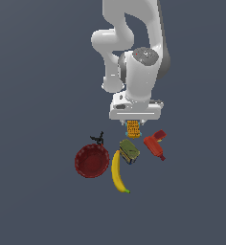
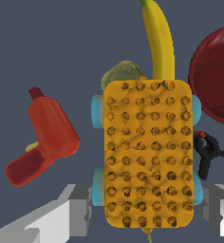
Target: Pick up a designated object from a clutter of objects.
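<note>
The designated object, a small orange-yellow block with a bumpy grid face and bluish edges, sits right under the white hand of my gripper. In the wrist view the block fills the middle and overlaps the olive-green can and the banana, so it looks raised above them. My gripper has grey fingers pressed close on both sides of the block, shut on it. The rest of the clutter lies below.
The dark red ribbed bowl, the small black item, the yellow banana, the olive-green can and the red toy drill lie on the dark grey floor under the arm.
</note>
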Action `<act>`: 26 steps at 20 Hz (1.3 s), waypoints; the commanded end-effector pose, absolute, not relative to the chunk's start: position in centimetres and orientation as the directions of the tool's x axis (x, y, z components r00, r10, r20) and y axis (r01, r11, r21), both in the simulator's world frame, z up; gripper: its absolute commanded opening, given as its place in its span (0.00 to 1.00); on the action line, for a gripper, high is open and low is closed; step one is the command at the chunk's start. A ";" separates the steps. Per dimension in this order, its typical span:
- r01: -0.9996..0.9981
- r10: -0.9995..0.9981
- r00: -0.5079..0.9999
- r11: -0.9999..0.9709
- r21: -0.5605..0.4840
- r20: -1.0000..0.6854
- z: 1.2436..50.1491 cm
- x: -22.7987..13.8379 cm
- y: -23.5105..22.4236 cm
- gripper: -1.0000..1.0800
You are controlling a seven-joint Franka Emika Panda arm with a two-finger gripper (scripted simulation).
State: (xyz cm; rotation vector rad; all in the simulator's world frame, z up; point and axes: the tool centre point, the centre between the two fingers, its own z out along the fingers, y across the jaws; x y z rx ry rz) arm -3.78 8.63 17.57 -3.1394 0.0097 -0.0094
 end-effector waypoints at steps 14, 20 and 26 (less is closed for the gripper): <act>-0.007 -0.007 1.000 -1.000 -0.001 0.003 32.9 -1.7 5.8 0.00; -0.007 -0.007 1.000 -1.000 -0.001 0.001 38.2 -0.8 4.8 0.00; -0.007 -0.007 1.000 -1.000 0.000 0.001 41.8 0.0 4.2 0.00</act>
